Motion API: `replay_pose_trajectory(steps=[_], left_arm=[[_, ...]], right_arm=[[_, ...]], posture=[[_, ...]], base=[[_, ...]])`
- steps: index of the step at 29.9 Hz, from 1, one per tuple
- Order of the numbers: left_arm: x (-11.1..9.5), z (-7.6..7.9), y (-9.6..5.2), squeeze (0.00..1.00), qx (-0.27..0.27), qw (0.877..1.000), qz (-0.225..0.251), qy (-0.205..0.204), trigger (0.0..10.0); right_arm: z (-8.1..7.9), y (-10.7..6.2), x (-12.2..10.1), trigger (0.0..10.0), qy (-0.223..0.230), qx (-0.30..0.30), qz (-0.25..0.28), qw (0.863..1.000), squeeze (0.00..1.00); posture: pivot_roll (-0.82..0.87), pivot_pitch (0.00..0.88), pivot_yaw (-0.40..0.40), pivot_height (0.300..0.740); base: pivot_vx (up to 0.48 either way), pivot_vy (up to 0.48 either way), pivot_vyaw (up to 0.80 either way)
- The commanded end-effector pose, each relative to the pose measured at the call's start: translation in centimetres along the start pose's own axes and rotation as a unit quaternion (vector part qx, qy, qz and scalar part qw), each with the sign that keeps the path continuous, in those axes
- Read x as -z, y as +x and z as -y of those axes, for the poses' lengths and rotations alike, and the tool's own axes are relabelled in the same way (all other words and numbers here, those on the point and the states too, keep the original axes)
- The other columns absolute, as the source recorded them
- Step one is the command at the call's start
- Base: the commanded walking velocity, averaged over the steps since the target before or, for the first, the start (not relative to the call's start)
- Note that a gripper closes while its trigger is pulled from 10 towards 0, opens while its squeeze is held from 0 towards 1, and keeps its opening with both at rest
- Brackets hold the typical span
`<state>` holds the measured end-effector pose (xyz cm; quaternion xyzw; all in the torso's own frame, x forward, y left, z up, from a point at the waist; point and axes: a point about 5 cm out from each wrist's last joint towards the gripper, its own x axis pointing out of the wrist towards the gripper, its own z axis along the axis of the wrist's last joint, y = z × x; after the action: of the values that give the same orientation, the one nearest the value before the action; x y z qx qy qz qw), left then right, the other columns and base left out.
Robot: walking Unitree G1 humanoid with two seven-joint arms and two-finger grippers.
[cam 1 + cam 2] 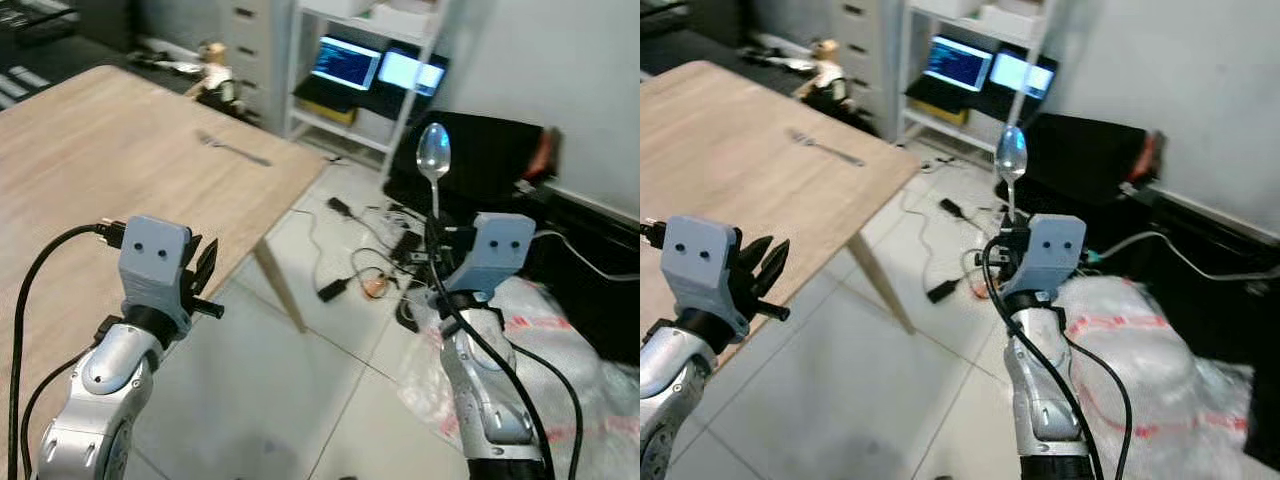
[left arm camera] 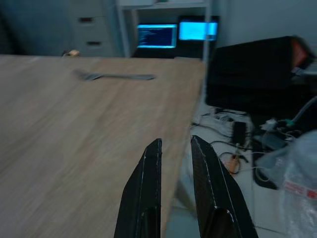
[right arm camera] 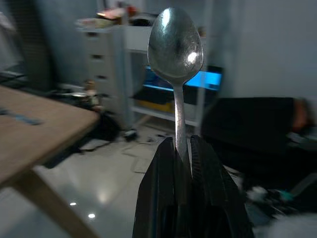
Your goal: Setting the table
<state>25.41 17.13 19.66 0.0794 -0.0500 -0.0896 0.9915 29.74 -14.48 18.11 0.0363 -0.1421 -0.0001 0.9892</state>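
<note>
My right gripper (image 3: 182, 144) is shut on the handle of a silver spoon (image 1: 433, 152), which stands upright with its bowl on top, out over the tiled floor to the right of the table. The wooden table (image 1: 100, 180) takes up the left side. A silver fork (image 1: 233, 148) lies on it near the far corner. My left gripper (image 2: 176, 148) hovers over the table's near edge, its fingers (image 2: 148, 173) a narrow gap apart with nothing between them.
Cables and plugs (image 1: 370, 250) litter the floor past the table's corner and leg (image 1: 280, 285). A white shelf holds two lit screens (image 1: 378, 66). A black case (image 1: 490, 150) and a plastic-wrapped bundle (image 1: 1130, 350) sit to the right.
</note>
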Motion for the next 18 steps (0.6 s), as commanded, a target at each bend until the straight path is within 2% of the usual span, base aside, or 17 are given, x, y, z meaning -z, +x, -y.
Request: replay_pose_trajectory(steps=[1,4,6,10,13,18], left_arm=[[0.8,0.1,0.0,0.00,0.007,1.000,-0.018,-0.004,10.0],[1.2,0.4,0.2,0.00,0.022,0.999,-0.028,-0.005,10.0],[2.4,1.4,0.5,0.00,0.058,0.997,-0.051,-0.015,10.0],[4.0,3.1,1.3,0.00,0.098,0.992,-0.077,-0.036,10.0],[4.0,4.0,1.3,0.00,0.120,0.989,-0.076,-0.035,10.0],[3.8,4.3,1.1,0.00,0.132,0.988,-0.072,-0.038,10.0]], right_arm=[[0.4,-0.4,0.9,10.0,-0.002,0.010,-0.021,1.000,0.00],[0.8,-0.6,1.7,10.0,-0.017,0.012,-0.038,0.999,0.00],[1.5,-1.4,4.0,10.0,-0.044,0.014,-0.081,0.996,0.00],[2.8,-3.4,7.5,10.0,-0.062,0.027,-0.151,0.986,0.00],[3.2,-4.3,8.4,10.0,-0.065,0.034,-0.170,0.983,0.00],[3.5,-4.7,8.3,10.0,-0.063,0.043,-0.169,0.983,0.00]], posture=[[0.05,0.067,0.039,0.740],[0.04,0.068,0.039,0.740],[0.04,0.068,0.037,0.740],[0.03,0.068,0.038,0.740],[0.02,0.069,0.041,0.740],[0.02,0.074,0.047,0.740]], base=[[0.000,0.000,-0.80],[0.000,0.000,-0.80],[0.000,0.000,-0.80],[0.000,0.000,-0.80],[0.000,0.000,-0.80],[0.000,0.000,-0.80]])
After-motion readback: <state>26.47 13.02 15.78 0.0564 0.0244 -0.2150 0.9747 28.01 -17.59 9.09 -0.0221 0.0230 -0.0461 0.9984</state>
